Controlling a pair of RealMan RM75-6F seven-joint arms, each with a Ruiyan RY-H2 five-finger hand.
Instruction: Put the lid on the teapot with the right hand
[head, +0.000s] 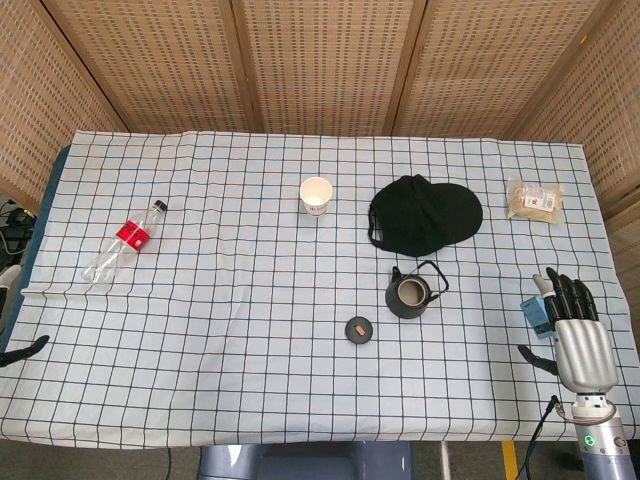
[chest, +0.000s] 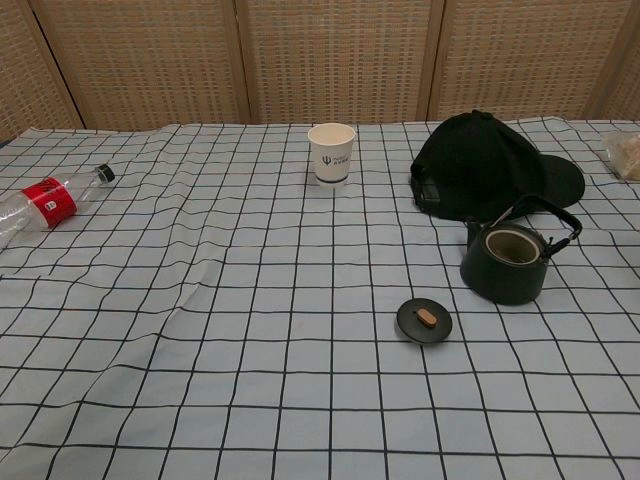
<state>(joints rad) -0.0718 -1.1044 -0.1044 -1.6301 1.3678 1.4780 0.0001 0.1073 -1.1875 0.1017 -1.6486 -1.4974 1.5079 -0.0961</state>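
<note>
The lid (head: 359, 330) lies flat on the checked cloth (head: 230, 300) just in front of the teapot (head: 409, 296) and a little to its left, knob up, apart from it; the teapot's mouth is open and its handle (chest: 540, 212) stands tilted over the rim. The right hand (head: 572, 325) rests well to the right of the teapot, fingers spread and holding nothing. Reaching across, the arm could knock the teapot, and the small flat lid may slip from a poor pinch or catch on the handle when lowered. The chest view does not show the right hand, and of the left hand (head: 28, 348) only a dark tip shows in the head view, far left of the teapot, so its state cannot be told.
</note>
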